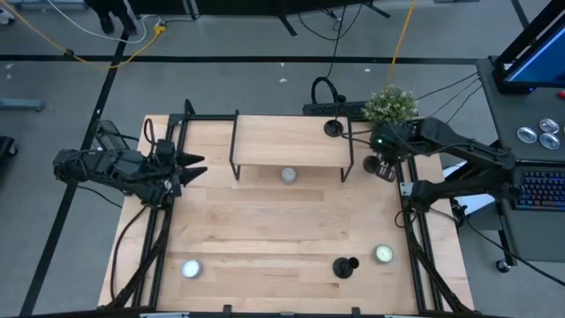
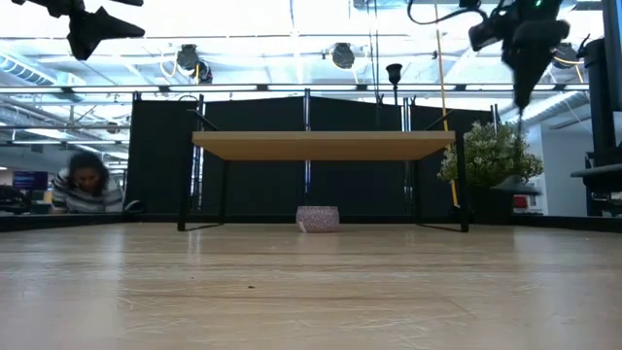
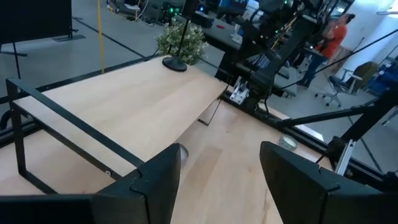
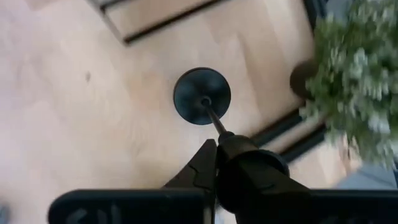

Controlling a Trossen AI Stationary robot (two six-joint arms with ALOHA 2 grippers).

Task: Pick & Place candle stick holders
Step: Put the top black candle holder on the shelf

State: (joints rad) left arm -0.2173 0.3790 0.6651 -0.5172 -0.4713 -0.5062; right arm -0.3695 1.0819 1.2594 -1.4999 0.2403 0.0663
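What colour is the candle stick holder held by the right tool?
Black candle stick holder, clearest in the right wrist view.

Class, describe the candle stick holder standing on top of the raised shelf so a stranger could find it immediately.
Start at the wooden shelf spanning the table's far side. At its right back corner, near the potted plant, stands a black candle stick holder. It alone sits on the shelf top; another stands low on the table's near edge.

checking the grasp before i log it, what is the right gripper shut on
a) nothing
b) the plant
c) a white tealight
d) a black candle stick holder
d, in the right wrist view the right gripper is closed around the cup end of a black candle stick holder, whose thin stem and round base hang out in front of the fingers, above the table.
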